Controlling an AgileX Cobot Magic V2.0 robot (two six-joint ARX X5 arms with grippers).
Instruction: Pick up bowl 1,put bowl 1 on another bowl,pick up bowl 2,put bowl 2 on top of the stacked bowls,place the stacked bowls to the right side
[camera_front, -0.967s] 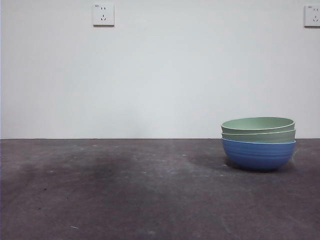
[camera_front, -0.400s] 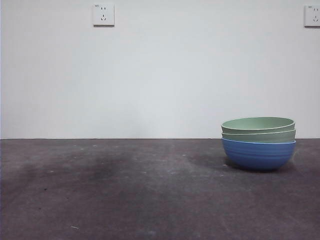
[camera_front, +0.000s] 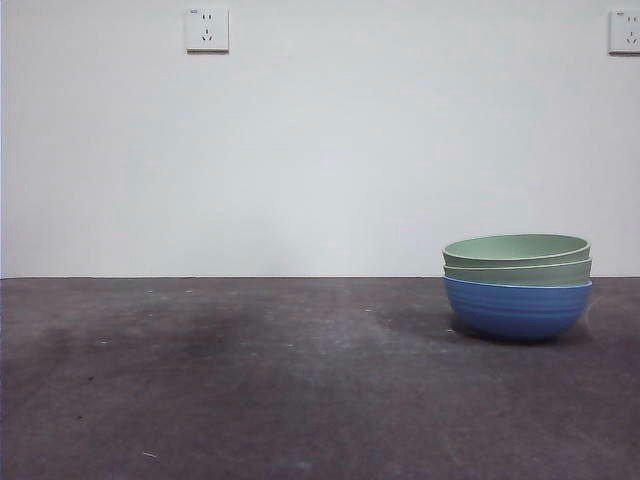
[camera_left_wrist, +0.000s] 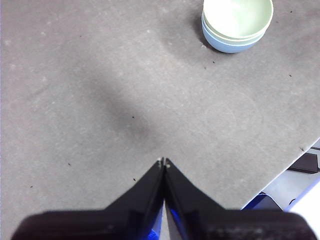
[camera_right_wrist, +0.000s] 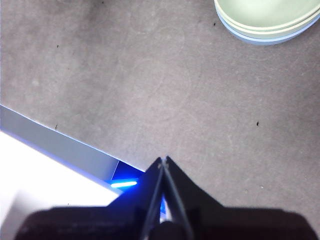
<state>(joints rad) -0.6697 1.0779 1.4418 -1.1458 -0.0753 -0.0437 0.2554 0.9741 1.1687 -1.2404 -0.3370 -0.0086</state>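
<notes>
The stacked bowls (camera_front: 517, 285) stand on the table's right side: the blue ribbed bowl (camera_front: 517, 310) at the bottom with two pale green bowls (camera_front: 516, 257) nested in it. The stack (camera_left_wrist: 237, 25) also shows far off in the left wrist view, and its edge (camera_right_wrist: 267, 20) in the right wrist view. My left gripper (camera_left_wrist: 164, 162) is shut and empty, high above bare table. My right gripper (camera_right_wrist: 163, 160) is shut and empty too, above the table's edge. Neither arm shows in the front view.
A dark grey table (camera_front: 250, 380) runs to a white wall with two sockets (camera_front: 206, 29). The table's edge (camera_right_wrist: 60, 145) lies below the right gripper, and another edge (camera_left_wrist: 290, 160) shows in the left wrist view.
</notes>
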